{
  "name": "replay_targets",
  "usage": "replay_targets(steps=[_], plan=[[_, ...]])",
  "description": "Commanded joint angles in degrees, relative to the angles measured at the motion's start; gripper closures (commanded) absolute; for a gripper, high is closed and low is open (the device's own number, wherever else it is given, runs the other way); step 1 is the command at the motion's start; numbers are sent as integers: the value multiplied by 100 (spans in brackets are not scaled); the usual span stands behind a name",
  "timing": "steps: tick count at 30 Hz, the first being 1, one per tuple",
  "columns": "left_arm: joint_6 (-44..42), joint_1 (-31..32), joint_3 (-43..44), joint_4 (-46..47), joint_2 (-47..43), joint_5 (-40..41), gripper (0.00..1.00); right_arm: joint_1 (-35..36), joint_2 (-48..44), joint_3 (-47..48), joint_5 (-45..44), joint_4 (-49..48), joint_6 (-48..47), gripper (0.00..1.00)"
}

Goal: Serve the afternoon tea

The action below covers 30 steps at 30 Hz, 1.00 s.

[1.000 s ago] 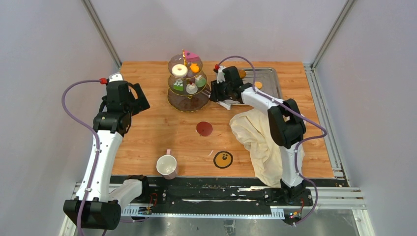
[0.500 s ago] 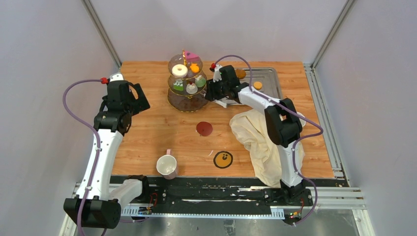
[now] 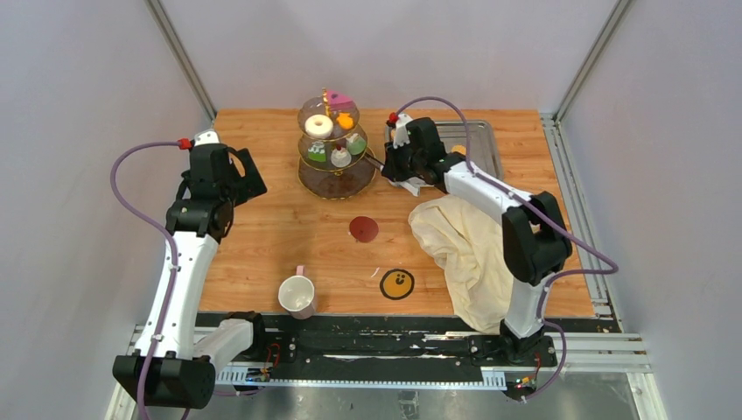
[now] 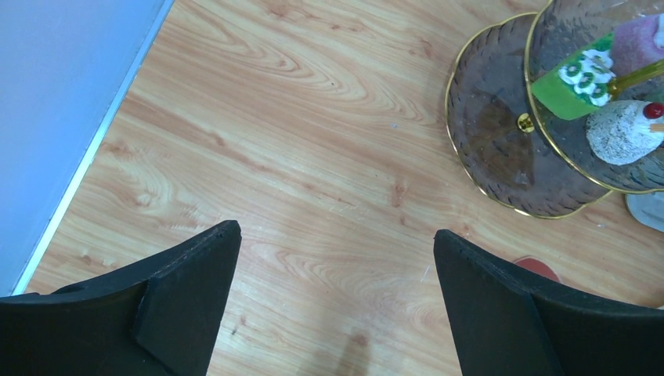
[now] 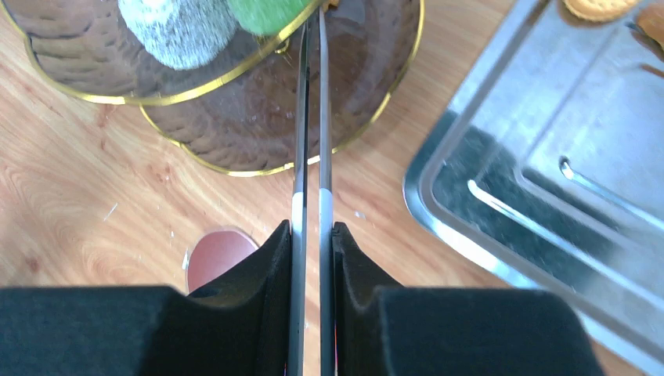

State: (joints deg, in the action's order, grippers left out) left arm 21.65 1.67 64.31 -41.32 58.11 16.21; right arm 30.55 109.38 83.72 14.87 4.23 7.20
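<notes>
The three-tier smoky glass stand [image 3: 337, 179] with a gold stem stands at the back middle of the table. It holds a white donut [image 3: 319, 125], an orange cake [image 3: 346, 121], a pink cake [image 3: 339, 101] and green and grey cakes [image 3: 340, 157]. My right gripper [image 3: 394, 166] is shut on thin metal tongs [image 5: 311, 117], whose closed tips point at the stand's middle tier rim beside the green cake [image 5: 266, 12]. Golden-tan biscuits [image 5: 599, 8] lie on the steel tray. One pale mug [image 3: 297, 295] stands near the front. My left gripper [image 4: 337, 235] is open and empty above bare wood, left of the stand [image 4: 509, 149].
The steel tray [image 3: 479, 140] lies at the back right, its rim [image 5: 462, 227] close to the tongs. A cream cloth [image 3: 468, 249] is heaped at the right. A red coaster [image 3: 364, 228] and a yellow smiley coaster [image 3: 397, 283] lie mid-table.
My right wrist moved toward the stand, then drew back to the right, and its elbow swung right. The left arm has not moved.
</notes>
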Motion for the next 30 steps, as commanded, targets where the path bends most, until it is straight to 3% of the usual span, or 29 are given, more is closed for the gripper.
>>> replay_targets(steps=[1,5,11,17,30], plan=[[61,-27,19,57,-142,-15,2,-166,-693,-429,-361,-141,-207,86],[63,-27,-14,52,-171,-33,2,-530,-1028,-662,-614,49,-148,91],[32,-26,-25,99,-162,-57,2,-1244,-1137,-643,-922,244,60,85],[40,-22,-48,146,-115,-80,2,-1621,-449,182,-984,629,71,83],[17,-27,6,197,63,-64,2,-1639,1132,1812,-865,954,162,84]])
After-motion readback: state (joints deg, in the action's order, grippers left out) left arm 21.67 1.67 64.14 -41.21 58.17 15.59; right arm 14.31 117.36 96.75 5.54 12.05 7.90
